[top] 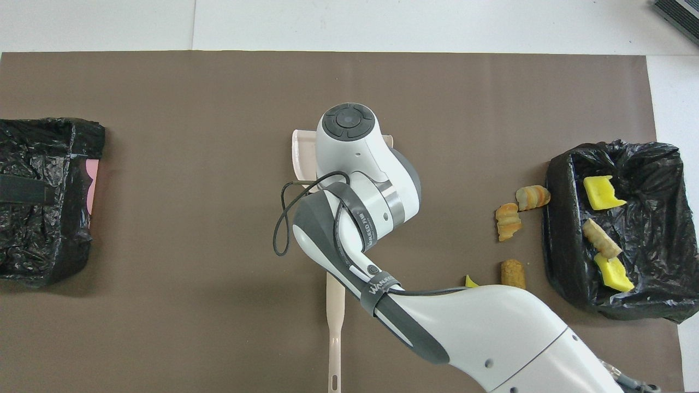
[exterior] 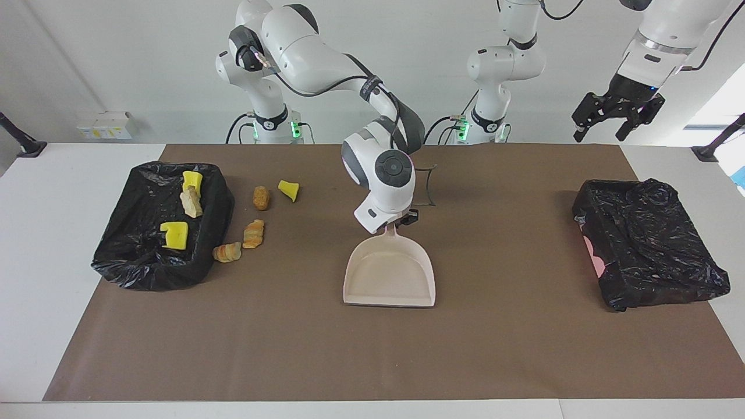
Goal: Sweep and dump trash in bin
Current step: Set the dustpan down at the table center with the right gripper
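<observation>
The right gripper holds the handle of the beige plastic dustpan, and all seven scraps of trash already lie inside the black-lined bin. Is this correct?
Not quite. The right gripper does hold the beige plastic dustpan, but the facing view shows only three scraps inside the black-lined bin; four scraps of trash lie on the brown mat beside it.

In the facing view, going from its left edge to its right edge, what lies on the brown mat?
Black-lined bin with scraps → croissant-like lump beside it → yellow sponge chunk → beige dustpan, handle in the right pincer → second black-lined bin.
</observation>
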Robot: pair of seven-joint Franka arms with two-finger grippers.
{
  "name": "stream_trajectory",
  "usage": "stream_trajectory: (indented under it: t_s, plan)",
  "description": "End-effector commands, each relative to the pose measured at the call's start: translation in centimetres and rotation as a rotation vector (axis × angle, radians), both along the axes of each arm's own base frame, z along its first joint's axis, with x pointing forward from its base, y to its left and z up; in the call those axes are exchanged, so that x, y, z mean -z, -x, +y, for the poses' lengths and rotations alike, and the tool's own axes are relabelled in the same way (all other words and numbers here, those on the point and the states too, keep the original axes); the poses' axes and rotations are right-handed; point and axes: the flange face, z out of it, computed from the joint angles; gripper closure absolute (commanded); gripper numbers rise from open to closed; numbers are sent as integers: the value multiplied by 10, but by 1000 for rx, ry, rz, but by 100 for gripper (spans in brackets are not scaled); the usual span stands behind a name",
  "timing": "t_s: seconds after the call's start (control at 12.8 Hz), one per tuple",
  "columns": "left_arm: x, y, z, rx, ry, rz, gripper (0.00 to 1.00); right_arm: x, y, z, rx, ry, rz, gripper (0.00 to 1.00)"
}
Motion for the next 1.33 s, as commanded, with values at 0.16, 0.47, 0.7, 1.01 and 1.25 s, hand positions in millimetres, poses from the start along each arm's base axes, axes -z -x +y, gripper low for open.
stream_trajectory:
  t_s: [0.16, 0.47, 0.7, 1.01, 1.25]
  plan:
    - [-4, 0, 4, 1, 14, -21, 0, -21, 22, -6, 22, -3, 55, 0]
    - [-4, -4, -1, -4, 15, -44, 0, -33, 70, 6, -25, 34, 98, 0]
    - [-3, -3, -2, 10, 14, -44, 0, -29, 112, 22, -72, 42, 91, 0]
    - [-2, -2, -4, 21, 12, -41, 0, -7, 181, 33, -83, 61, 41, 0]
    - [0, -2, -6, 22, 12, -32, 0, 9, 227, 27, -43, 50, 40, 0]
